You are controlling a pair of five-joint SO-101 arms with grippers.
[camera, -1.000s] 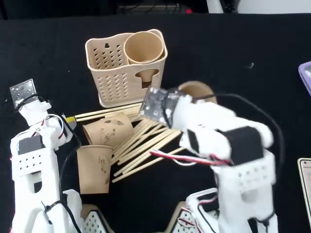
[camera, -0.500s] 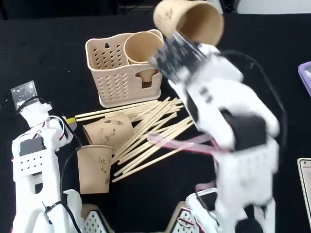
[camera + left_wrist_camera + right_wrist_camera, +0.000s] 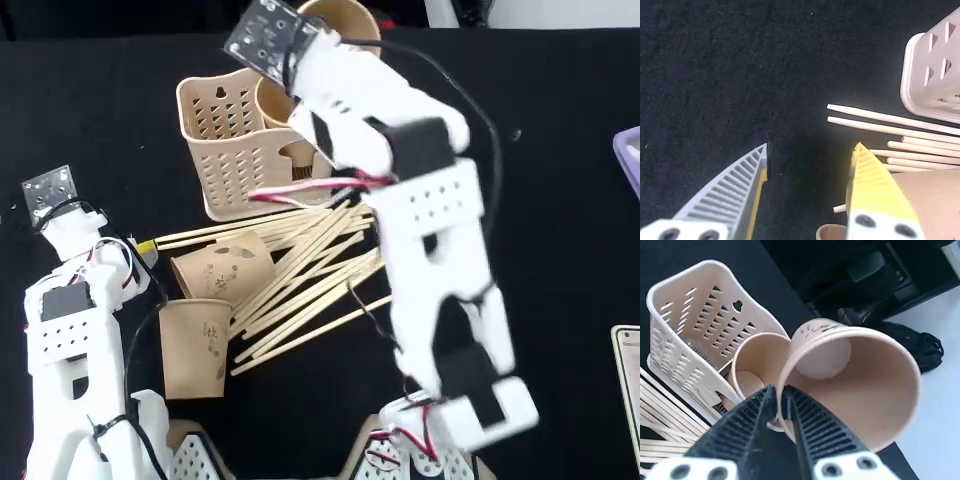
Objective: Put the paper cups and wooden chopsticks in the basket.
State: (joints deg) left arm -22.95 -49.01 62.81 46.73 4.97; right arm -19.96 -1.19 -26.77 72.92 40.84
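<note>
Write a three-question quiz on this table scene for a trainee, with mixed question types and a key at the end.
1. True or false: the right gripper is shut on a held cup, close to the basket.
2. How many loose cups rest on the table beside the chopsticks? A: one. B: two. C: four.
3. Fill in the blank: the left gripper, low over the table near the chopstick ends, is ____.

Key: 1 true; 2 B; 3 open.
</note>
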